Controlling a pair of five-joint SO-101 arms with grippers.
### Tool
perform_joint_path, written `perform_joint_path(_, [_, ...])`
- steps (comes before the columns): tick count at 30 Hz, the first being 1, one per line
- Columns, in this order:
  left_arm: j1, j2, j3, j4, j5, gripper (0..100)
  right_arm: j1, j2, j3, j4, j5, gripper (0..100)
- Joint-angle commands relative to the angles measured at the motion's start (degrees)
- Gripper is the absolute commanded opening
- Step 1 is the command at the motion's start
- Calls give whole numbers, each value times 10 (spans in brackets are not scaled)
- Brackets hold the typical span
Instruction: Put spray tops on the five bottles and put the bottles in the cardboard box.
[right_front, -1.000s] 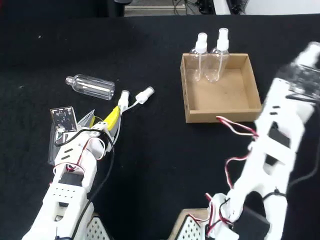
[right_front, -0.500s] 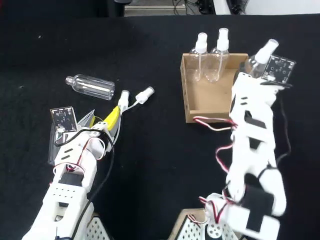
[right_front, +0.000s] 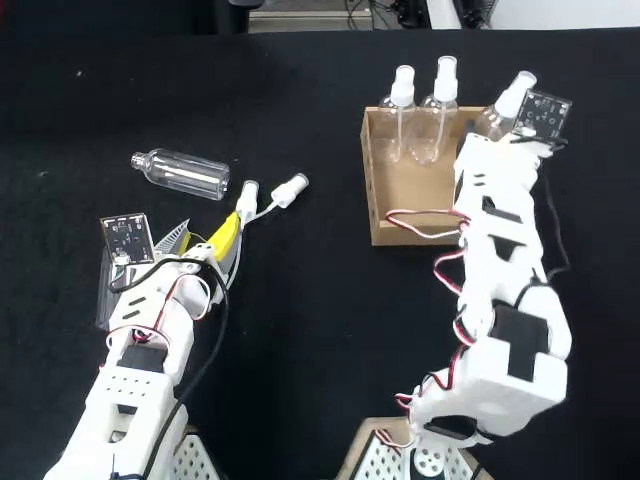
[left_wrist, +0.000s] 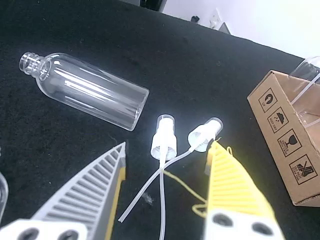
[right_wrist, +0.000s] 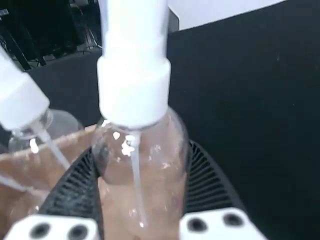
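High view: black counter (right_front: 300, 90). The cardboard box (right_front: 381, 195) sits on the right half, open side up. Two capped bottles (right_front: 402, 112) stand upright against its far wall, sprayers up. The right gripper (right_front: 500, 128) is at the box's far right corner and holds a third capped bottle (right_front: 508, 104), its long axis leaning and its sprayer up and away from the arm. On the left half an open bottle (right_front: 182, 172) lies on its side, long axis across the counter, neck toward the left edge, base toward two loose spray tops (right_front: 290, 189). The left gripper (right_front: 212, 222) rests just short of those tops.

Left wrist view: left gripper (left_wrist: 169, 146) fingers (left_wrist: 232, 180) are spread wide and hold nothing. Both spray tops (left_wrist: 164, 142) lie between the tips, heads away from the wrist, dip tubes trailing back toward it (the tubes cross). The open bottle (left_wrist: 90, 92) lies beyond, apart.

Right wrist view: right gripper (right_wrist: 142, 175) fingers (right_wrist: 75, 187) clamp the third capped bottle (right_wrist: 142, 150) around its body, its axis in line with them.
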Motion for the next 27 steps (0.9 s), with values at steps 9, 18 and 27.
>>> perform_joint_path(9, [-4,-10,12,-11,3,253,-8,57,-90,-19,-4,15])
perform_joint_path(18, [-4,-10,12,-11,3,253,-9,95,-121,-20,-4,15])
perform_joint_path(27, [-4,-10,12,-11,3,253,-13,145,-140,-72,-7,12])
